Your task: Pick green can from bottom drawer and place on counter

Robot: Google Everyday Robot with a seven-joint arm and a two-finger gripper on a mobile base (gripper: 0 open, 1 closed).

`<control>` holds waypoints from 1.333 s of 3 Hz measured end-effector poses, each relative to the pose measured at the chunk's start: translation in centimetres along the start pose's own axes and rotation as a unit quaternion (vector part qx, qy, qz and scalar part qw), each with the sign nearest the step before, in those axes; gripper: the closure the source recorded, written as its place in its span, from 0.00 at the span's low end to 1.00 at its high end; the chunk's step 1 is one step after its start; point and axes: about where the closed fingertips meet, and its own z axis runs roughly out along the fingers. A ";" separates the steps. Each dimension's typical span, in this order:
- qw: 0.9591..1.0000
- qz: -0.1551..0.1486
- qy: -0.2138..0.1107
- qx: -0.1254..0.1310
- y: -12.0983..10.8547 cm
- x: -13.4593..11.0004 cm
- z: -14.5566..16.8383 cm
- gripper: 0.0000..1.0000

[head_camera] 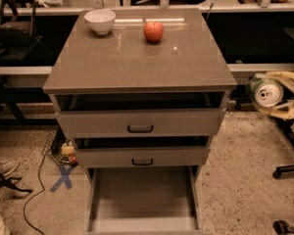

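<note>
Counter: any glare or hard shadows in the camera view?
Camera view: glare streaks on the counter between bowl and apple; deep shadow in the gaps above the upper drawers; bottom drawer dim but even; can top shines bright in the gripper, right of the cabinet.
</note>
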 end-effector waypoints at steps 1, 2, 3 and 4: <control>1.000 -0.014 0.008 0.010 -1.6 0.1 -0.5 1.00; 0.999 -0.036 0.003 0.014 -2.5 0.3 0.6 1.00; 0.995 -0.096 -0.011 0.021 -5.4 0.3 4.1 1.00; 0.985 -0.170 -0.027 0.007 -7.9 -0.6 8.9 1.00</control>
